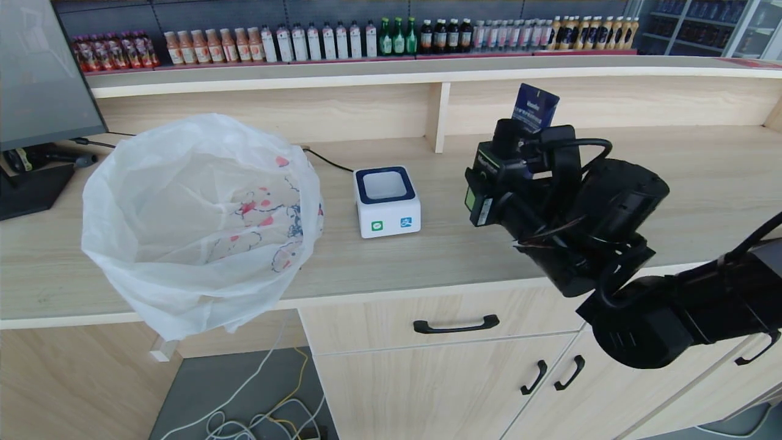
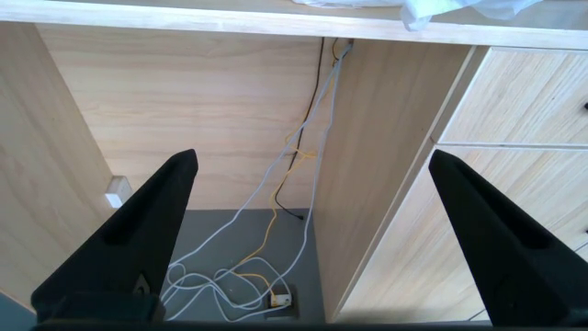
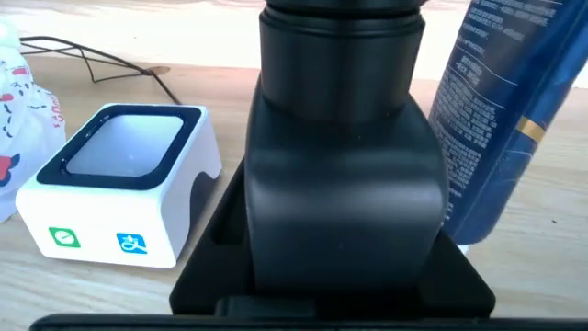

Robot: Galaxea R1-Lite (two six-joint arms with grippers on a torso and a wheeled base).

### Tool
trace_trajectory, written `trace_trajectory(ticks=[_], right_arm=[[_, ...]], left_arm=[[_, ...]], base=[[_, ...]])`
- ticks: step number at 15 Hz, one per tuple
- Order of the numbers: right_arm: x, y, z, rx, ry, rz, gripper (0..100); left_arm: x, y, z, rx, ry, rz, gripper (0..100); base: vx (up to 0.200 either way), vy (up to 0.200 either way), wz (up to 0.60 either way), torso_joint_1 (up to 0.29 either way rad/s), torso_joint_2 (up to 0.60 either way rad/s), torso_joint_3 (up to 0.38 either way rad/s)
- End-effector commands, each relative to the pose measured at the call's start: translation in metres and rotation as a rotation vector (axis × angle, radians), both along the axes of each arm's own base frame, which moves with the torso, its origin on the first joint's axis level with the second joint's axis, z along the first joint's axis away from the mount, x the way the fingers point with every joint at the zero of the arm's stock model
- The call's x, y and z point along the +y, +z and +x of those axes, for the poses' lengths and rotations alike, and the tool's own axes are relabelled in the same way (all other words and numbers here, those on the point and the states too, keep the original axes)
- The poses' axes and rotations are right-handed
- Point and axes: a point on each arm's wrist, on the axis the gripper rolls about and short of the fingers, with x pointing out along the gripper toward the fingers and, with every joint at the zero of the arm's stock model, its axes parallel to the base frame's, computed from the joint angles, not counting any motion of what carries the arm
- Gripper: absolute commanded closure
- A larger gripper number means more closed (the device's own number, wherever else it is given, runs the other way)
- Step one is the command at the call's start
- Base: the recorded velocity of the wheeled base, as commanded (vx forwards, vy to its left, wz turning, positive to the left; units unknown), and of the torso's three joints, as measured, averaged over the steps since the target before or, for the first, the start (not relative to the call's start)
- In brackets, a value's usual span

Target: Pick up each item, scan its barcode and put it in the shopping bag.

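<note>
Bottle, black and shiny, held tight in right end effector, near white square scanner box on wooden worktop. Left end effector wide open, holding nothing.

- Head view bright, with even diffuse light; shadows on counter faint and soft.
- Counter edge bows toward frame sides, wide-angle distortion.
- Pale glare on scanner window, sheen on blue tube.
- Under-counter recess dimmer, left gripper a dark silhouette.

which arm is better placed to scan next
Right: the right hand holds the black bottle close beside the scanner, while the left hand is open and empty below the counter.
</note>
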Motion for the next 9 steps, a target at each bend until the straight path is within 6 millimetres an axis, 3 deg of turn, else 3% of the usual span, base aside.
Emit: trace_trajectory(ticks=[1, 5, 9], right_arm=[[-0.027, 0.010, -0.054, -0.043, 0.011, -0.002, 100], [-0.061, 0.006, -0.110, -0.028, 0.024, -0.022, 100], [-0.070, -0.001, -0.134, 0.002, 0.067, 0.018, 100]], left_arm=[[0.000, 0.000, 0.000, 0.000, 0.001, 0.000, 0], [0.000, 0.000, 0.000, 0.000, 0.001, 0.000, 0], [0.000, 0.000, 0.000, 0.000, 0.001, 0.000, 0]], base=[[0.000, 0.000, 0.00, 0.000, 0.00, 0.000], [0.000, 0.000, 0.00, 0.000, 0.00, 0.000], [0.000, 0.000, 0.00, 0.000, 0.00, 0.000]])
